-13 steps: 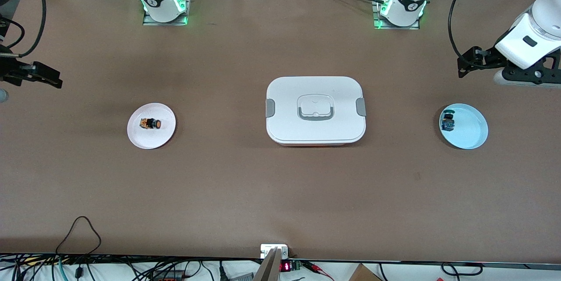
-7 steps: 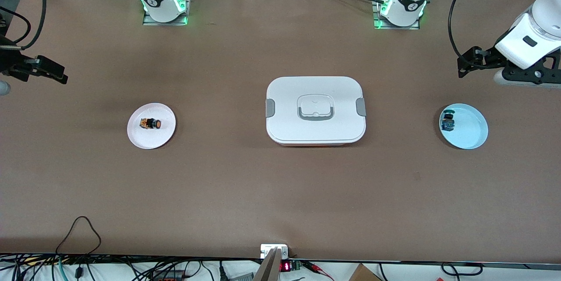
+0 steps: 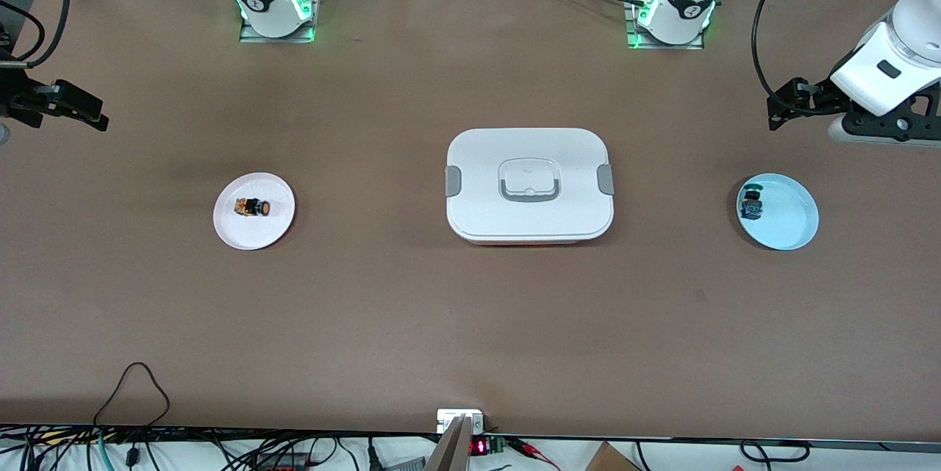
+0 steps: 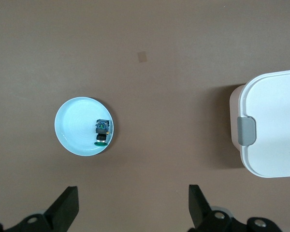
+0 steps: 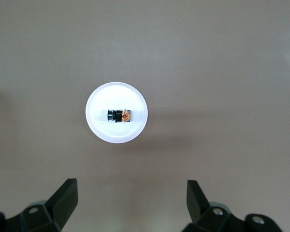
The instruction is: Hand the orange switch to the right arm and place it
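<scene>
Orange switch [image 3: 253, 207] is lying on the white plate [image 3: 253, 233], untouched. Both pincers, right pincer [image 5: 130, 205] and left pincer [image 4: 133, 210], are hanging spread wide, empty, apparently awaiting pickup.

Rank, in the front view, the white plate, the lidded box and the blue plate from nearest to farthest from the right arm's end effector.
1. White plate, at the right arm's end, nearest the right end effector.
2. Lidded box, at the table's middle.
3. Blue plate, at the left arm's end.
</scene>
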Controlling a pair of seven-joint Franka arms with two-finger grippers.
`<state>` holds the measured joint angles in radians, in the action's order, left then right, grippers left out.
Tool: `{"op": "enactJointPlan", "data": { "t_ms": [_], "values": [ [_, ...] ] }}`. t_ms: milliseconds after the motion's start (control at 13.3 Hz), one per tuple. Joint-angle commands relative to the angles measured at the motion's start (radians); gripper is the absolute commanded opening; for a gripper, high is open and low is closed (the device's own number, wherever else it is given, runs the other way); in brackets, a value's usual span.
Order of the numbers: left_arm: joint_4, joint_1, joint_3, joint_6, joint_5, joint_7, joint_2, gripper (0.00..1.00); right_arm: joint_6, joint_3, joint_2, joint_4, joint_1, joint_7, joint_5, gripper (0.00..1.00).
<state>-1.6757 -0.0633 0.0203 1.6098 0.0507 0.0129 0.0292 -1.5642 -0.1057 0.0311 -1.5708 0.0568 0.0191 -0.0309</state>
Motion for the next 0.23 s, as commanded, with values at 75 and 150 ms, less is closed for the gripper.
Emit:
{"op": "enactJointPlan", "data": {
  "t_ms": [75,150],
  "values": [
    [0.004,-0.009,-0.011,-0.010,-0.022,0.001,0.001,1.00,0.009,0.000,-0.008,0.008,0.000,0.019,0.017,1.00],
    [0.004,-0.009,-0.011,-0.010,-0.022,0.001,0.001,1.00,0.012,0.001,-0.008,0.008,0.000,0.021,0.019,1.00]
  ]
}}
